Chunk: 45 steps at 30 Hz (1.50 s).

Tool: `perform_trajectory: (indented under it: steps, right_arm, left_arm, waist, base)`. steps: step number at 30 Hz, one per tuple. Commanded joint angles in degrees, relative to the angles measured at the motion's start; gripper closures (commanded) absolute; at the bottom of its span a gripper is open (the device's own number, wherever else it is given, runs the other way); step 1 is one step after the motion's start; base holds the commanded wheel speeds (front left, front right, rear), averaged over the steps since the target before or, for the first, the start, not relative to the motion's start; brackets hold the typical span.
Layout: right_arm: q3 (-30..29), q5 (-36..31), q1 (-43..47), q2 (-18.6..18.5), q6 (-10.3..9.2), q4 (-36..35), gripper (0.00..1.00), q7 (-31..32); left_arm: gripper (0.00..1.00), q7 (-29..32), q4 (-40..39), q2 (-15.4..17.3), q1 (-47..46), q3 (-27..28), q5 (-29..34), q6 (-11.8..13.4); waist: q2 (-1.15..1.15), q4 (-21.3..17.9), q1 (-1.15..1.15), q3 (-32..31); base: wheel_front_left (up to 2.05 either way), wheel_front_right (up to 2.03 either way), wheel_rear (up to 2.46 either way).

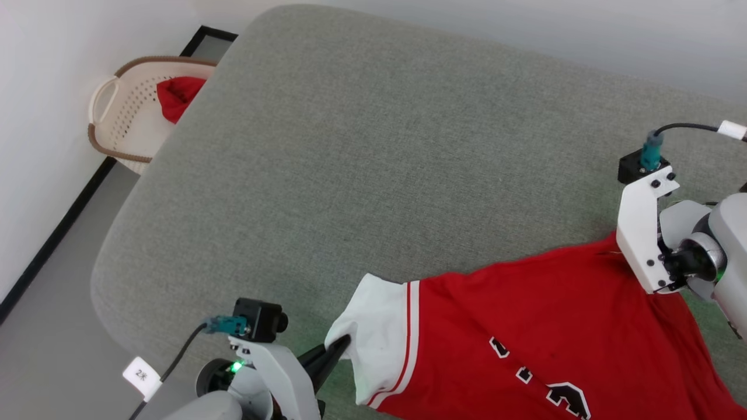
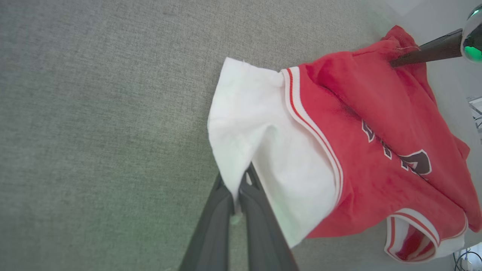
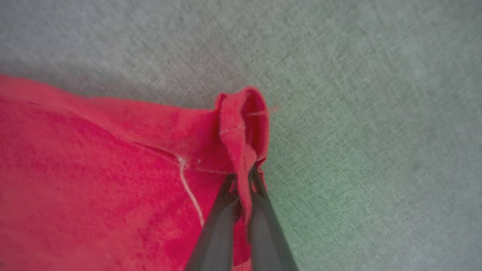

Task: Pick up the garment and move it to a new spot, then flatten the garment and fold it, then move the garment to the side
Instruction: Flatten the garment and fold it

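The garment [image 1: 525, 326], a red jersey with white sleeves and black lettering, is stretched over the near right part of the grey surface. My left gripper [image 1: 341, 345] is shut on the edge of its white sleeve [image 2: 260, 124]; the left wrist view shows the cloth pinched between the dark fingers [image 2: 226, 203]. My right gripper [image 3: 243, 184] is shut on a folded red corner of the garment [image 3: 241, 124], at the jersey's far right in the head view, where the white wrist bracket [image 1: 642, 233] hides the fingers. In the left wrist view, a dark right finger [image 2: 425, 52] grips the red corner.
The wide grey padded surface [image 1: 373, 151] stretches away to the far side and left. A pale perforated basket [image 1: 131, 111] holding a small red cloth [image 1: 178, 96] stands on the floor past the surface's far left corner, near the white wall.
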Motion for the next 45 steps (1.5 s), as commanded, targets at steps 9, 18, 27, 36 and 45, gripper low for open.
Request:
perform_trajectory:
  steps: [9, 18, 27, 36, 45]
  right_arm:
    - [-3.25, -0.62, -2.75, 2.35, -0.05, 6.3, 1.0, -2.73]
    - [-5.29, 2.88, -5.22, 2.32, -0.05, 3.88, 1.0, -6.44]
    - [-7.12, 3.34, -8.68, 2.19, -0.05, 0.4, 1.0, -13.82]
    - [-10.53, 0.27, -14.75, 4.68, -0.05, 1.38, 1.0, -23.56]
    - [-11.36, -3.1, -20.59, 8.56, -0.04, 5.18, 1.0, -31.89]
  left_arm:
    - [1.0, 1.34, 0.34, 1.33, -2.37, 0.6, -0.07, -0.89]
    - [1.0, 10.46, -4.5, 8.2, -12.39, 2.3, 1.33, -0.32]
    - [1.0, 21.36, -1.35, 10.88, -28.82, 4.35, 4.25, -2.36]
    - [1.0, 24.85, 11.77, 6.92, -44.17, 5.8, 7.96, -6.62]
    - [1.0, 20.67, 26.43, 2.32, -56.63, 6.39, 12.47, -9.56]
  waist:
    - [0.0, -0.98, 0.0, -0.99]
    - [0.0, -3.41, 0.0, -5.62]
    - [0.0, -7.24, 0.0, -10.75]
    - [0.0, -11.77, 0.0, -13.73]
    - [0.0, -15.86, 0.0, -14.85]
  base:
    - [0.0, 0.0, 0.0]
    - [0.0, 0.0, 0.0]
    - [0.0, 0.0, 0.0]
    - [0.0, 0.0, 0.0]
    - [0.0, 0.0, 0.0]
